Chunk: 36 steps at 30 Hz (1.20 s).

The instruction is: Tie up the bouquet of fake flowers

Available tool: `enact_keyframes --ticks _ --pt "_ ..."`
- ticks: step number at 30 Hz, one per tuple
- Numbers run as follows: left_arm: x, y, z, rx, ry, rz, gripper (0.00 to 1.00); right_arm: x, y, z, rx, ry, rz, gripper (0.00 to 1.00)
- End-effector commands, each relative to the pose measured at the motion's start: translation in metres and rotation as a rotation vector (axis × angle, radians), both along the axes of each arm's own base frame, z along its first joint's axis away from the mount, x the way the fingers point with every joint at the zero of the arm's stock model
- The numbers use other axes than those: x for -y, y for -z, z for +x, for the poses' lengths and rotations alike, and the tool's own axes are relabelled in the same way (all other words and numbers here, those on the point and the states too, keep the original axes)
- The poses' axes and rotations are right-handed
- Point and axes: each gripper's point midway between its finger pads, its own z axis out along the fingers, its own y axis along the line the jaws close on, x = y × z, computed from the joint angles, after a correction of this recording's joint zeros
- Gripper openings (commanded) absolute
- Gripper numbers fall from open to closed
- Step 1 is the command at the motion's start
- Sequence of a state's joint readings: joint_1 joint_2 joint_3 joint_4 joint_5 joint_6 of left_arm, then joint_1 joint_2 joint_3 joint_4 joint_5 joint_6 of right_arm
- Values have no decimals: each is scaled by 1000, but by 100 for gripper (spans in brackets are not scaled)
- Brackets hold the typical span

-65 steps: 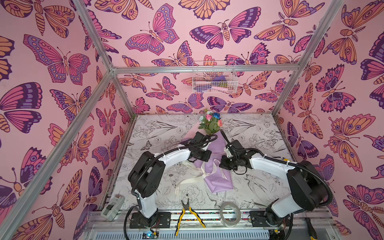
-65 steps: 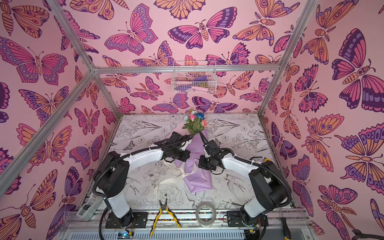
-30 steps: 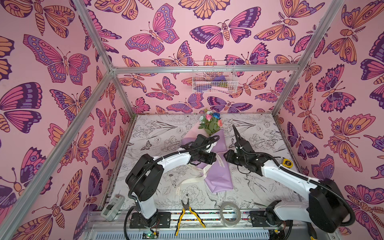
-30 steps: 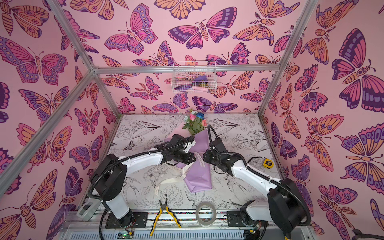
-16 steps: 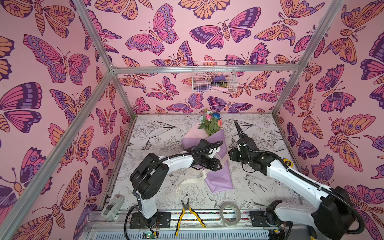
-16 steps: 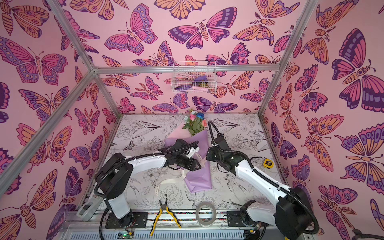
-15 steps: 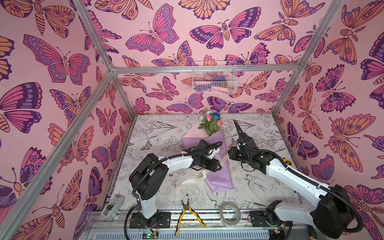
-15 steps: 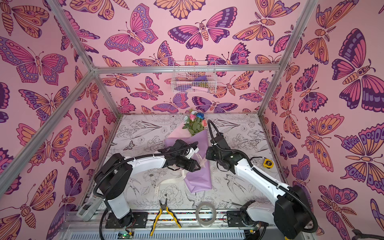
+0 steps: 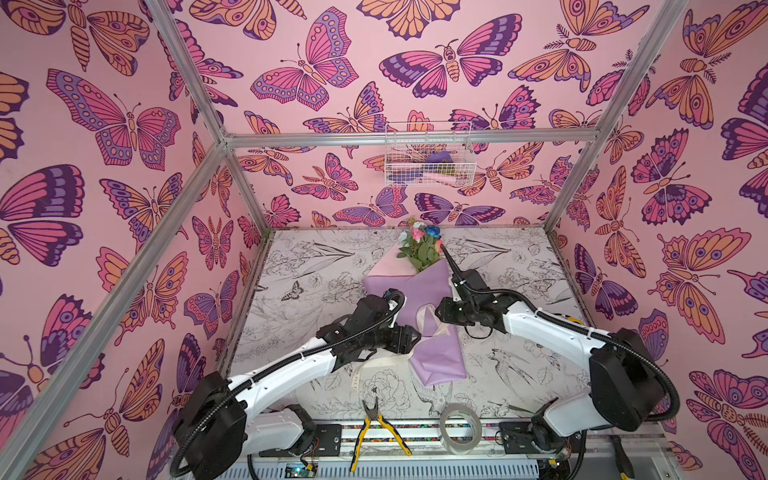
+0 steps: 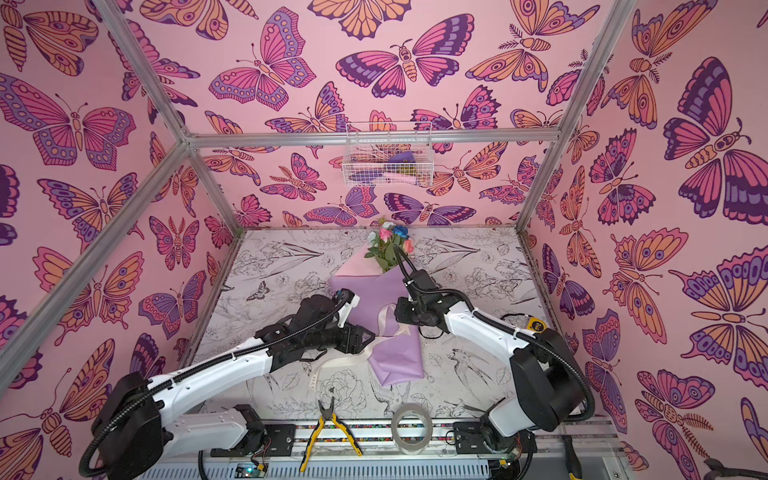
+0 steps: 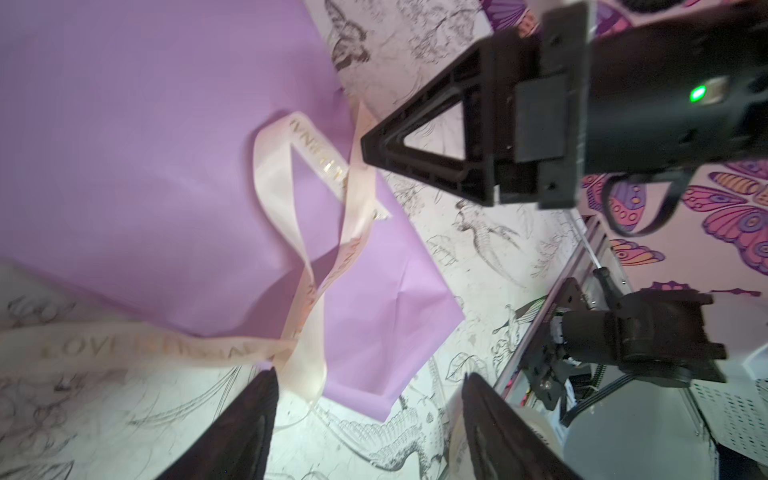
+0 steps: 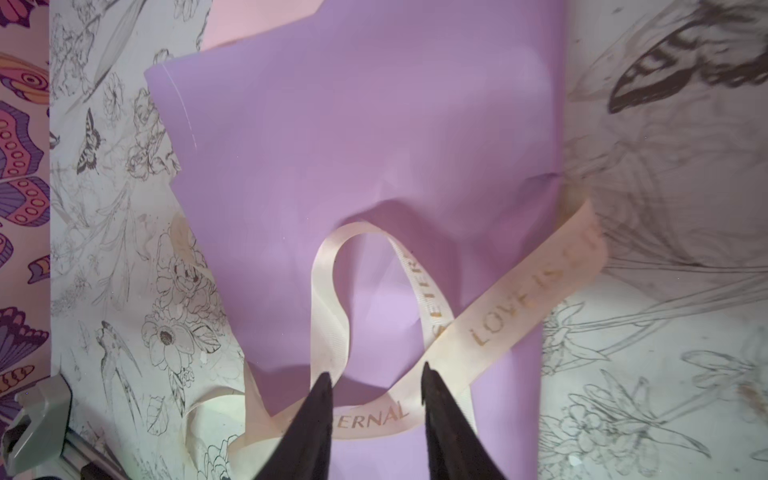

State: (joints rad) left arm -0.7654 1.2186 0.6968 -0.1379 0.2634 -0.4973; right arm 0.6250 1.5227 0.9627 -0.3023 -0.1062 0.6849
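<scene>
The left pincer (image 11: 368, 374) is held with jaws wide apart, empty. The right pincer (image 12: 372, 370) is likewise parted, poised over the crossing of the cream ribbon (image 12: 519, 299), clamping nothing. The ribbon, judged light, limp and slippery, is best pinched flat near a free end. Beneath and beyond both pincers the bouquet (image 12: 353, 145) lies on the desk (image 9: 316, 266), its paper easily creased, the fake flowers (image 9: 419, 245) farthest.
</scene>
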Motion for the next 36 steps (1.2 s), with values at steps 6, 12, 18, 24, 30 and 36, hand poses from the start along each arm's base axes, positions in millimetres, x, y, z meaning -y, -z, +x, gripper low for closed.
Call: enact_keyframes --ticks 6,12,18,24,30,36 --pt "-13 47 -19 -104 3 66 73 -37 17 15 -23 -42 19 50" --pt "-8 72 -23 -161 24 83 70 -52 32 22 -41 -70 -1 52" --pt "-3 93 -24 -218 44 120 69 -65 42 25 -55 -95 0 50" --pt "1 101 -20 -221 61 144 52 -69 47 29 -49 -104 -22 28" --pt "3 95 -17 -212 56 133 9 -72 24 38 33 -157 -33 5" --pt "0 58 -14 -138 48 104 0 -58 -23 46 171 -168 -85 0"
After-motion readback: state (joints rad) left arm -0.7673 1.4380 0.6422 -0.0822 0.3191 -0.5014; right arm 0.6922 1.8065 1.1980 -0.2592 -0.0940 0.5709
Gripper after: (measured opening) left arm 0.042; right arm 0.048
